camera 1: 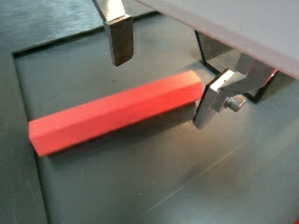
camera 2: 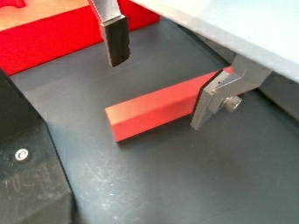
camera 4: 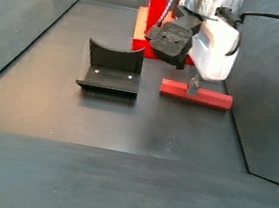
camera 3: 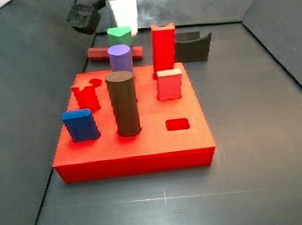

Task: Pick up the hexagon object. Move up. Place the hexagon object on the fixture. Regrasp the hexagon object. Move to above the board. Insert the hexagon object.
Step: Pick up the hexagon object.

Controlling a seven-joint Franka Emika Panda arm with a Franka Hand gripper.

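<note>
The hexagon object [camera 1: 111, 109] is a salmon-red rod lying flat on the dark floor. It also shows in the other wrist view [camera 2: 152, 114] and in a side view [camera 4: 205, 97], between the board and the wall. My gripper [camera 1: 163, 92] is open and low over one end of the rod. One finger [camera 1: 121, 44] stands well clear of the rod and the other finger [camera 1: 214, 101] stands right at its end. In a side view my gripper [camera 4: 190, 80] reaches down to the rod. The fixture [camera 4: 108, 70] stands beside it, empty. The red board [camera 3: 131, 152] lies close by.
On the board stand a tall brown cylinder [camera 3: 122, 105], a blue peg [camera 3: 79, 124], a purple peg [camera 3: 119, 57], a tall bright-red square post [camera 3: 165, 45] and a short pinkish block [camera 3: 170, 82]. Dark walls close in the floor on the sides.
</note>
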